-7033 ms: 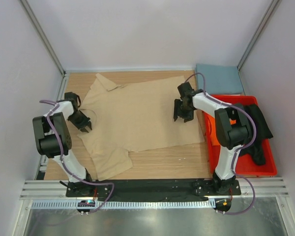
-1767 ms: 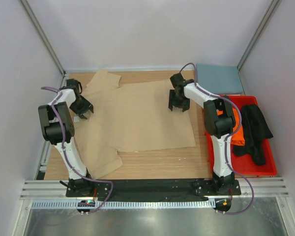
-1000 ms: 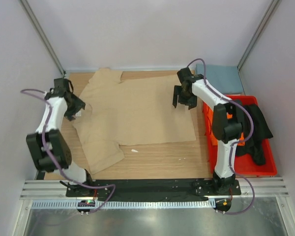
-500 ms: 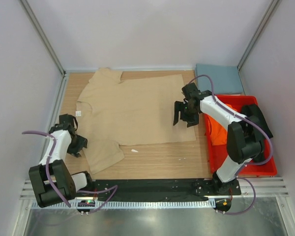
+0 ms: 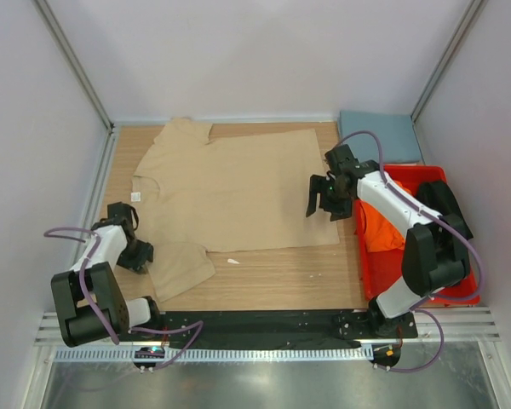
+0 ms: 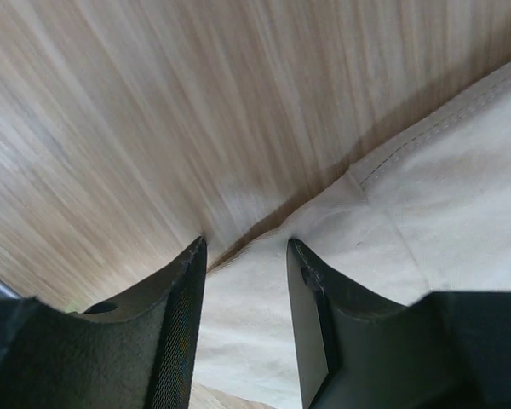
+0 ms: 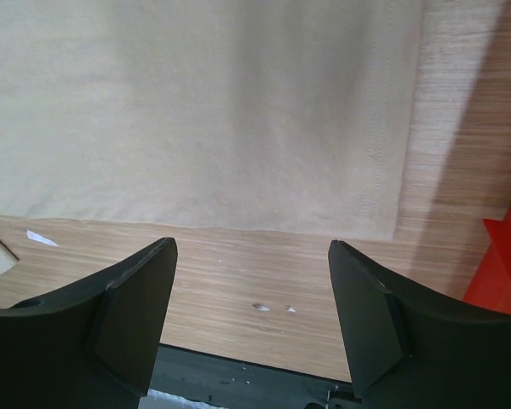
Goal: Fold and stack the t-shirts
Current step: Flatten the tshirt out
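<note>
Because the left gripper (image 6: 245, 247) sits low at the near-left of the table (image 5: 281, 273), jaws partly apart and astride the corner of the near sleeve (image 6: 409, 213), it looks placed to pinch that sleeve and fold it inward; nothing is clamped yet. The right gripper (image 7: 251, 247) hangs spread wide and empty above the hem (image 7: 376, 153) at the shirt's near-right corner, probably waiting to take that edge.

The tan t-shirt (image 5: 238, 187) lies flat and unfolded across the middle of the table, collar to the left and hem to the right, so this is likely the first fold. The orange t-shirt (image 5: 376, 232) and the black t-shirt (image 5: 447, 213) lie crumpled in the red bin (image 5: 426, 300) on the right. A blue-grey t-shirt (image 5: 379, 136) lies folded at the far-right corner, perhaps the start of the stack.

The tabletop is pale wood grain, and plain light walls (image 5: 255, 60) close in three sides.
</note>
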